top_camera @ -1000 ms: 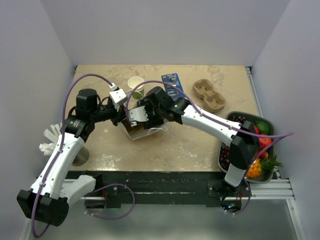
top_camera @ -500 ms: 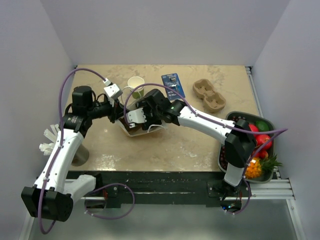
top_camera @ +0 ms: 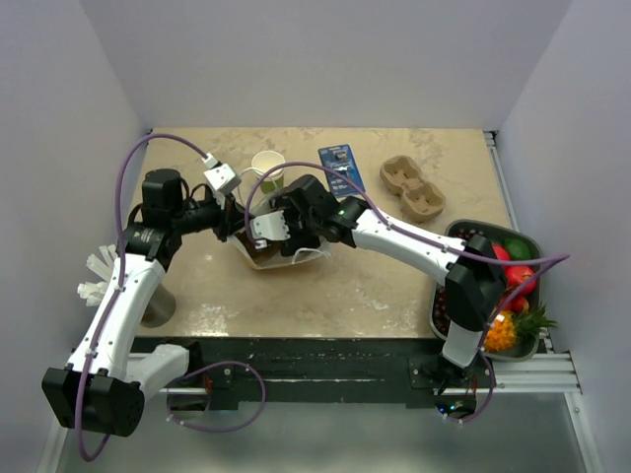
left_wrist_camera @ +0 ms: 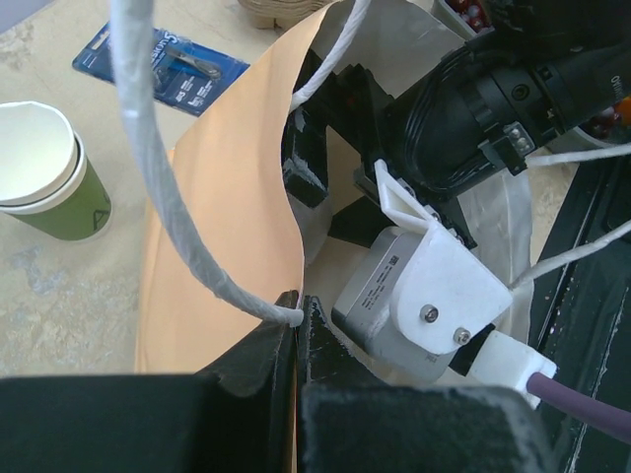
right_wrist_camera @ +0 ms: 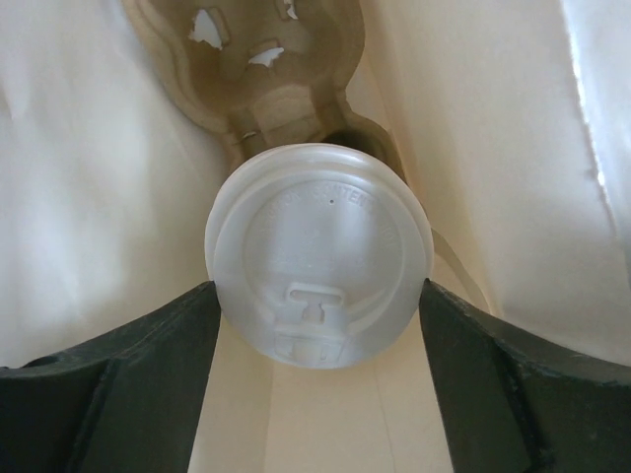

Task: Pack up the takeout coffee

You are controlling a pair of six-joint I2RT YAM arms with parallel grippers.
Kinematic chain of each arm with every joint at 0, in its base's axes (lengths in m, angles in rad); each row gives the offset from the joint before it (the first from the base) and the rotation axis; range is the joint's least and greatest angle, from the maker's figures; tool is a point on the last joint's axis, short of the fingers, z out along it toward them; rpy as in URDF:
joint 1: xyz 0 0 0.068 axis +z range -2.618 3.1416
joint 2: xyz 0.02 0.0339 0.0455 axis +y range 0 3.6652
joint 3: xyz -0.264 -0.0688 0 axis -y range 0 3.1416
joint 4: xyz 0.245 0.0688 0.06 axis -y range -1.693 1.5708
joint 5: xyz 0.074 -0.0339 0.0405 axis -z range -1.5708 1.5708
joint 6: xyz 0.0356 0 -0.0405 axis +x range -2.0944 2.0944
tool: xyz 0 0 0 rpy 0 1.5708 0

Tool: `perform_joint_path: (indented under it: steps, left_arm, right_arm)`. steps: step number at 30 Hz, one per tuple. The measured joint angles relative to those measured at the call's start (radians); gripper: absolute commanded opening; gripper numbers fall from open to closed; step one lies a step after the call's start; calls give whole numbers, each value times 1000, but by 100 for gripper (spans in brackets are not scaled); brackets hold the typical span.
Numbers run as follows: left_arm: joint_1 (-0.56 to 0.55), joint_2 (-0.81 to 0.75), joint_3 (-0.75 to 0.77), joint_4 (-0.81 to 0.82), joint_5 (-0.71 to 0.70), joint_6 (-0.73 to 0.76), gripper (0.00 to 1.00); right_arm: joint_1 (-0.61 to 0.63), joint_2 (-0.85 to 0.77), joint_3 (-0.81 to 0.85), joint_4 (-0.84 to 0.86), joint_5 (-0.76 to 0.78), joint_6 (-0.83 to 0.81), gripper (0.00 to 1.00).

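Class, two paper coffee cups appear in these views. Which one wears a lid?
The white-lidded cup in the right pincer, inside the paper bag. The other, the green cup standing on the table, is open-topped.

Overhead overview, both wrists close on bag [left_wrist_camera: 227,197]

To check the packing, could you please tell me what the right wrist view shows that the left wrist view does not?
Right wrist only: the takeout coffee between the right gripper fingers, with a pulp carrier beyond it. Left wrist only: a lidless cup, a blue packet, the left gripper pinching the paper bag. Both: that bag's white inside.
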Motion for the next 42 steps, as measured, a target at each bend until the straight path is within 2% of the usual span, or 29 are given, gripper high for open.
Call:
perform_joint_path:
  steps: [1,14,21,32,42]
  left_arm:
    - [0,0,0,3,0,-2,0]
    - [0,50,4,66,64,-80,0]
    - [0,93,29,14,88,-109,0]
    - [0,129,158,-185,75,-70,0]
    - [5,129,173,-335,9,10,0]
  right_arm:
    - [0,-5,0,-5,0,6,99]
    - [-6,-103,48,-159,-37,74,99]
    - [-12,-155,100,-208,-90,140,99]
    - [-12,-209,177,-127,-128,300,99]
    - [-29,-212,288,11,-163,461,99]
